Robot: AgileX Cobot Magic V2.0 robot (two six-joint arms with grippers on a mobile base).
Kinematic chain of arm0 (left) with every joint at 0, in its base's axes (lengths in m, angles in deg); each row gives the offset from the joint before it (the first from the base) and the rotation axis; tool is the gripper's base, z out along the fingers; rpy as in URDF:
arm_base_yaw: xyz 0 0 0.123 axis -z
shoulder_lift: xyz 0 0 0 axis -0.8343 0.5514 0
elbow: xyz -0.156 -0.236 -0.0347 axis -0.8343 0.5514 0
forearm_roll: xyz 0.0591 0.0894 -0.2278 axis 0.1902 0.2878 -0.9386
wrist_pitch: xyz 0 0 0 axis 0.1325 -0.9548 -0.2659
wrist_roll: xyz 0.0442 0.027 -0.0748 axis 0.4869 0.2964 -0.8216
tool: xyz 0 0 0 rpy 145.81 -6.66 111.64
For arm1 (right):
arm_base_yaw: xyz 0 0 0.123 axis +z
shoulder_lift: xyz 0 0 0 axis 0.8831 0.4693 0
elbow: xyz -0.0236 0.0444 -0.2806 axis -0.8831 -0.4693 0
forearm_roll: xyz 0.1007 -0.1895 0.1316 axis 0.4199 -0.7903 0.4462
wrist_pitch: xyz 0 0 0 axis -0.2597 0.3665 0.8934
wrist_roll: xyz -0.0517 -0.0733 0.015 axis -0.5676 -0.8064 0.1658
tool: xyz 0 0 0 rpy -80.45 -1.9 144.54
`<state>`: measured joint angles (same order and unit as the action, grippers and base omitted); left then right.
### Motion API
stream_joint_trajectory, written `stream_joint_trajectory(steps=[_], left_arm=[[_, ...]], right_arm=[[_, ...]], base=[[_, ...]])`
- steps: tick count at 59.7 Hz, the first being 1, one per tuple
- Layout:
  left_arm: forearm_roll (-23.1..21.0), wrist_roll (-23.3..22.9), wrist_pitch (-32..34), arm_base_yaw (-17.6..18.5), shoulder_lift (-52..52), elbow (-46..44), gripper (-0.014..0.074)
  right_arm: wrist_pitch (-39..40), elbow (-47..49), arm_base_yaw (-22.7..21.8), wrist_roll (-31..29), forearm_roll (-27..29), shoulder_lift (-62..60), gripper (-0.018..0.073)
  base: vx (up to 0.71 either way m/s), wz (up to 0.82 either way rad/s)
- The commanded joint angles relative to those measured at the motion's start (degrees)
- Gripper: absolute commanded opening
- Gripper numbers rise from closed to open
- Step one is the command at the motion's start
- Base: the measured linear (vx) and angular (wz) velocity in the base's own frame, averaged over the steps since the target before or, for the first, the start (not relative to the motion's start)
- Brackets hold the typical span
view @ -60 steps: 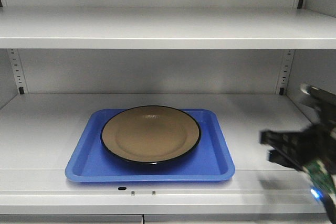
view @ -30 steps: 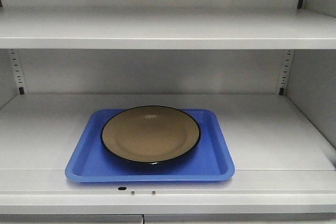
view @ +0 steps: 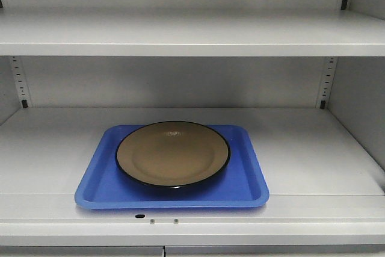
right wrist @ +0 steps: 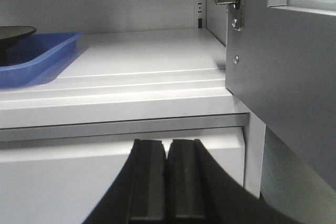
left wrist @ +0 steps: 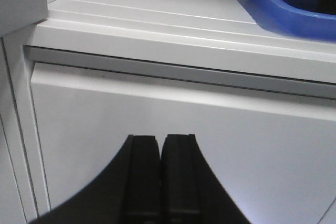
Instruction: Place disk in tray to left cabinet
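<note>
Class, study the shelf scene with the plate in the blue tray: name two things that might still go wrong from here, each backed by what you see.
1. The tray lies near the shelf's front edge, so a bump might slide it and the disk off.
2. The left end effector and right end effector, both shut, sit low before the panel under the shelf; rising carelessly may strike the ledge.

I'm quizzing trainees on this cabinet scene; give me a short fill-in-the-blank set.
1. The disk rests on the ____ tray.
2. The tray sits on the cabinet's ____ visible shelf.
3. The left gripper's jaws are ____.
4. The right gripper hangs ____ shelf level.

Missing words: blue; lower; shut; below
</note>
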<state>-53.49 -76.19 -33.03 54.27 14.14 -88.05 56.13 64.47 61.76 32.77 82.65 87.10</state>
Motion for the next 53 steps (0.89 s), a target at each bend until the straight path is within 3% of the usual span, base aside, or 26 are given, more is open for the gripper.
stream_joint_trajectory(steps=[1, 53], left_arm=[[-0.2, -0.3, 4.3, -0.1, -0.3, 1.1, -0.0006], [-0.2, -0.3, 4.3, -0.1, -0.3, 1.1, -0.0006]], right_arm=[[4.2, -1.2, -0.3, -0.1, -0.3, 0.5, -0.0008], [3.7, -1.2, -0.3, -0.1, -0.2, 0.4, -0.0008]], base=[[0.0, 0.0], [0.0, 0.0]])
